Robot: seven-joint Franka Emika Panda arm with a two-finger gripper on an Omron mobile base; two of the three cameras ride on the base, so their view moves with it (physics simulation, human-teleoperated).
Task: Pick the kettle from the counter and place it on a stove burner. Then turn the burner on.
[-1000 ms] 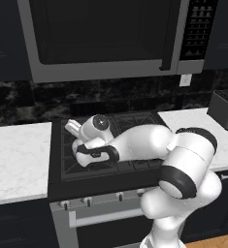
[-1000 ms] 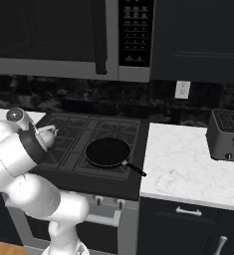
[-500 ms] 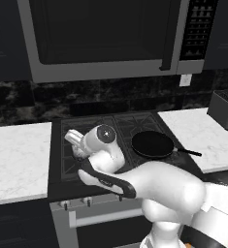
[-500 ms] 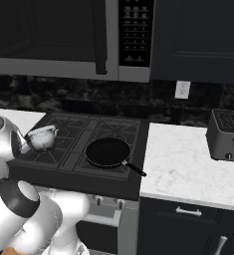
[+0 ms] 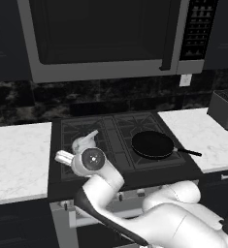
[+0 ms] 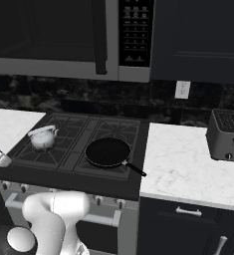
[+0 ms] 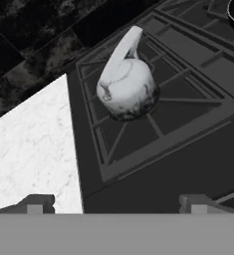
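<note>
Kettle [image 7: 126,89], round and silvery, sits on ridged iron burner [image 7: 158,124]; hand [image 7: 116,204] wide open, empty.

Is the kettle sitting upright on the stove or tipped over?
Upright. The kettle rests on the front-left stove burner, handle on top, spout to one side.

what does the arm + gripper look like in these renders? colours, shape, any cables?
Glossy white arm of rounded, bulbous segments with dark bands at the joints and a round grey-black cap on one joint. The gripper has two small dark grey, blocky finger tips. No cables visible.
</note>
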